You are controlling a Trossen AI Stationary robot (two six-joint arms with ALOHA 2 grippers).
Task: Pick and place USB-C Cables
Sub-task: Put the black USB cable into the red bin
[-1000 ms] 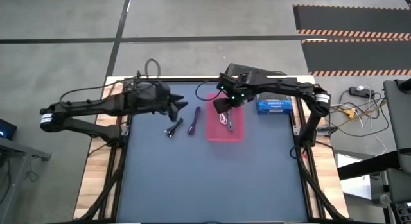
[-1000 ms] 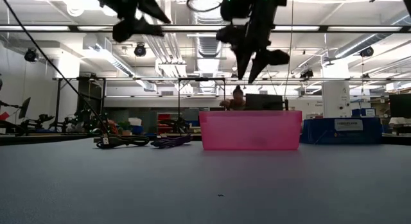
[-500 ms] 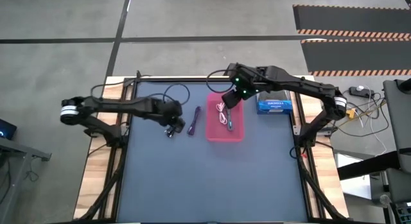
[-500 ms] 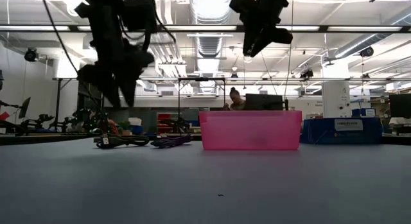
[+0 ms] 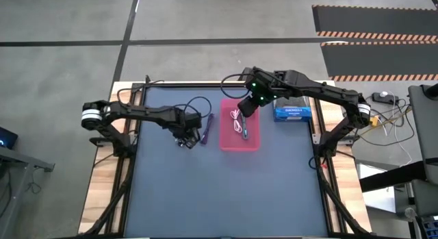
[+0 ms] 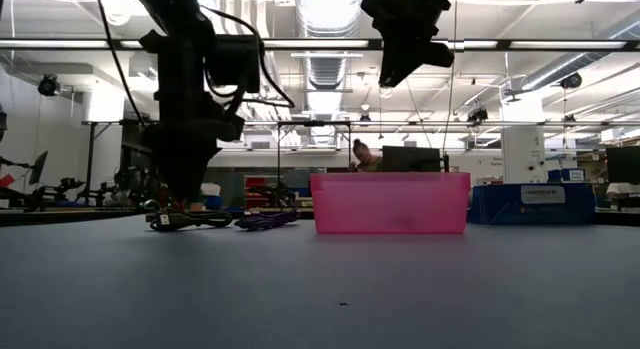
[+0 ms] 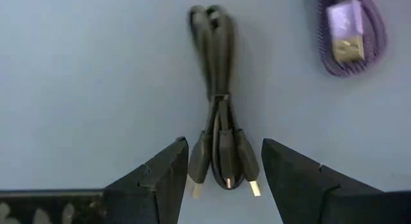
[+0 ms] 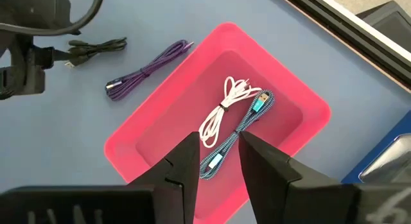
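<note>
so: white cable (image 8: 221, 112), teal cable (image 8: 239, 131) in tray (image 8: 128, 144); black cable (image 7: 219, 131), purple cable (image 7: 350, 34) left. left gripper (image 7: 223, 176) wide astride black; right gripper (image 8: 217, 161) empty, slightly parted, above tray.

Hidden in the high view under the left gripper (image 5: 186, 134): most of the black cable (image 7: 218, 108); cut off at two o'clock in the left wrist view: the purple cable (image 7: 351, 38).

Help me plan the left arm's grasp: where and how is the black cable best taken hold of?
Grip the black cable at its tied middle, from straight above. It lies flat on the table, a narrow bundle, and the left gripper already straddles its plug end with jaws open, so closing across the width should work.
</note>
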